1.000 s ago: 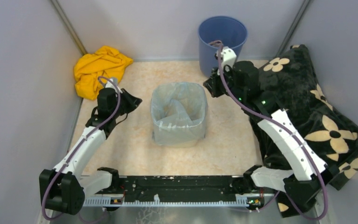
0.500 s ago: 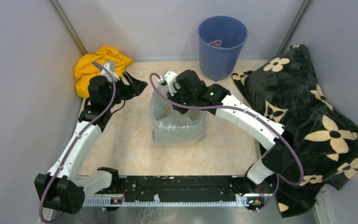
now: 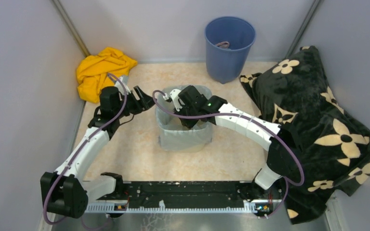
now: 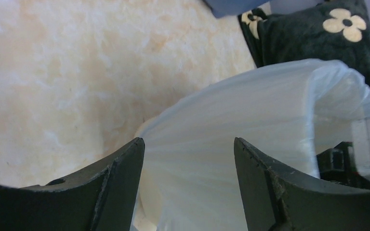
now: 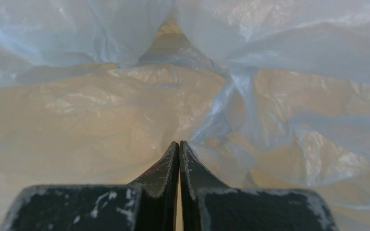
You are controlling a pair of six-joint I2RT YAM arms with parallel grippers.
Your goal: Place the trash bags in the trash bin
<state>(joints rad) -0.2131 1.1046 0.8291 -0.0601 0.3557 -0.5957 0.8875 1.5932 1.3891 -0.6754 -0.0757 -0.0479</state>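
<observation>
The trash bin (image 3: 192, 145) stands mid-floor, lined with a pale-blue trash bag (image 3: 166, 126) that folds over its rim and down its sides. My left gripper (image 3: 145, 100) is open just outside the bin's left rim. In the left wrist view its fingers (image 4: 120, 178) frame the bag-covered wall (image 4: 250, 120) without touching it. My right gripper (image 3: 189, 123) reaches down inside the bin, shut with nothing between its tips (image 5: 178, 144). Crinkled bag film (image 5: 101, 110) lies right in front of them.
A round blue bucket (image 3: 230, 45) stands at the back. A yellow cloth (image 3: 101, 70) is bunched in the back left corner. A black blanket with cream flowers (image 3: 318, 110) fills the right side. Grey walls close in on both sides.
The right arm dipped down inside the bin. The left gripper opened and moved up to the bin's left rim.
</observation>
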